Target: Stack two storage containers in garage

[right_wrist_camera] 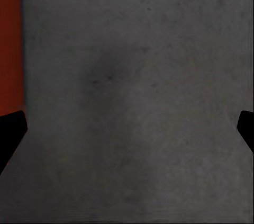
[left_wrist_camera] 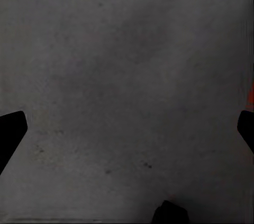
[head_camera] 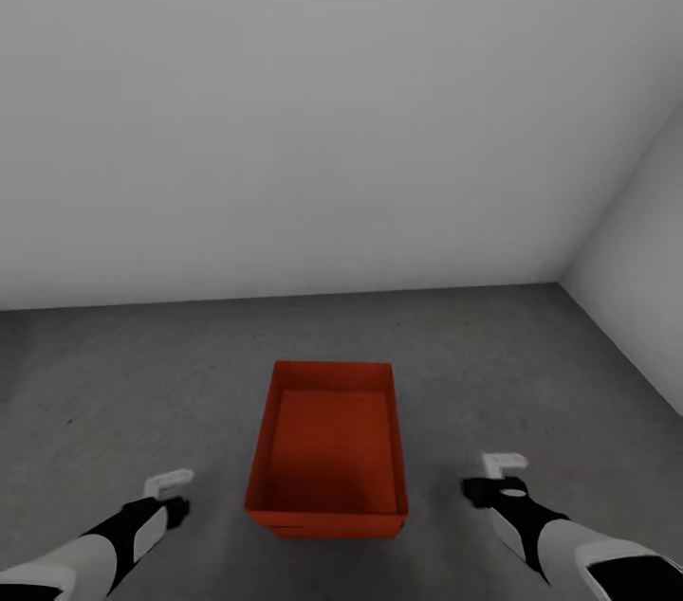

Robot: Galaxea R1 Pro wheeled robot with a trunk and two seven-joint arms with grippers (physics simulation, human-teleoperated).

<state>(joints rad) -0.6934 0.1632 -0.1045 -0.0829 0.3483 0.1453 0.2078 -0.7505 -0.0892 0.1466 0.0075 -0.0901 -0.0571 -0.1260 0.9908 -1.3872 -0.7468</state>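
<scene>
Containers: two red-orange bins sat nested/stacked on the floor [head_camera: 142, 373], centre of head view. Upper container [head_camera: 330, 449] open side up; lower container [head_camera: 334, 532] showed just as a strip of rim and wall under the near end.
Long axis: ran away from the robot toward the back wall [head_camera: 285, 108], short ends near and far. Stack looked square to the robot, no visible skew.
Location: garage-type room, dark grey mottled concrete, plain white-grey walls.
Left arm: reached forward and low on the stack's left, left gripper [head_camera: 169, 483] well apart from the bin wall. Left wrist view had dark fingertips [left_wrist_camera: 11, 128] at both picture edges, so jaws stood wide apart with bare concrete between; a sliver of red at one edge.
Right arm: mirrored on the stack's right, right gripper [head_camera: 503, 466] also clear of the bin, not touching. Right wrist view showed fingertips [right_wrist_camera: 10, 128] spread to both edges, nothing between them, and the red bin wall [right_wrist_camera: 9, 38] along one side.
Edges: back wall met the floor well beyond the far end of the stack. Side wall [head_camera: 636, 298] came in at the right, forming a corner at far right.
Open room: bare concrete on both sides of the stack and ahead of it; more floor to the left than to the right.
</scene>
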